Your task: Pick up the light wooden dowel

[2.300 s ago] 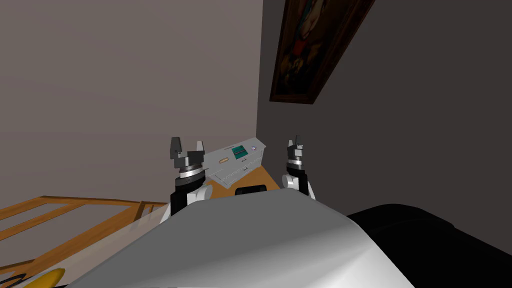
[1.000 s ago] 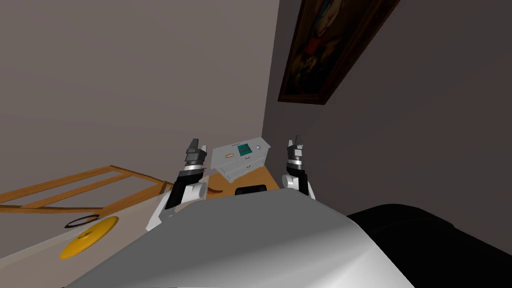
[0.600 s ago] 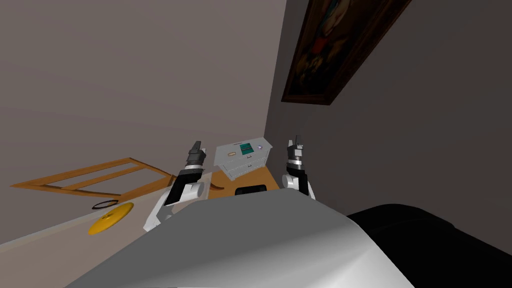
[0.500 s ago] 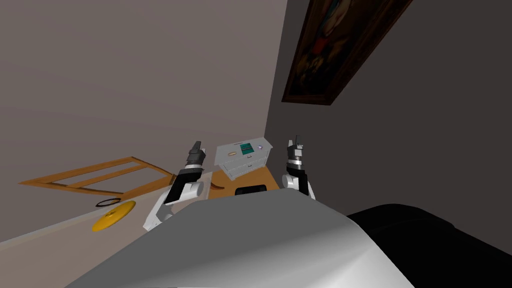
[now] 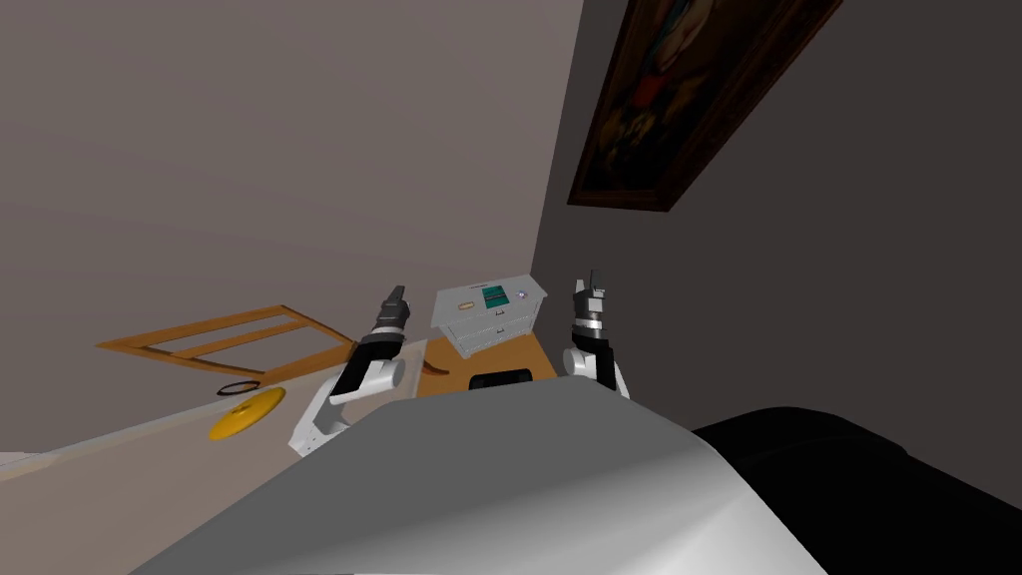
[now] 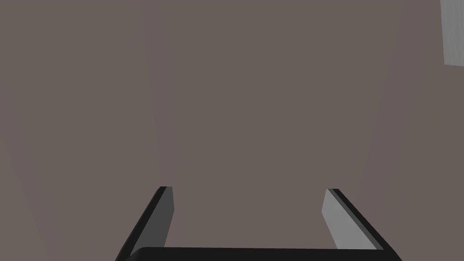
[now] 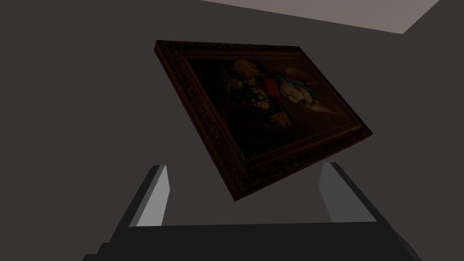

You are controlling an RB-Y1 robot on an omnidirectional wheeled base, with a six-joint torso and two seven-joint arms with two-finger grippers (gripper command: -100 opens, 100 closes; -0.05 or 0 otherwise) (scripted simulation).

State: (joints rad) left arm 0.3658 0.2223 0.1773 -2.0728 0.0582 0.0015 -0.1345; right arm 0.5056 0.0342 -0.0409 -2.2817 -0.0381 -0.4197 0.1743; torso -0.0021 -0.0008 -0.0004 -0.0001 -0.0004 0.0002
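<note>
In the head view a small grey drawer cabinet (image 5: 487,321) stands in the corner where the lighter wall meets the darker one, and everything else is placed from it. The light wooden dowel (image 5: 465,305) lies flat on the cabinet's top, toward the end nearer the left gripper (image 5: 396,293). A teal block (image 5: 494,295) sits mid-top beside it, and a small purple thing (image 5: 520,295) sits at the far end. The left gripper is raised just off the cabinet's left side, apart from the dowel and holding nothing. The right gripper (image 5: 592,288) stands upright off the cabinet's right side, also clear of it. Further left of the cabinet a wooden frame (image 5: 215,335) lies against the lighter wall. Nearer than that, a yellow disc (image 5: 247,412) and a thin black ring (image 5: 238,388) rest on a pale surface (image 5: 120,469). Above and to the right of the cabinet a dark framed painting (image 5: 689,100) hangs on the darker wall. In the left wrist view the two fingers (image 6: 165,213) stand wide apart with nothing between them, so that gripper is released. In the right wrist view the fingers (image 7: 154,199) are likewise spread and empty.
</note>
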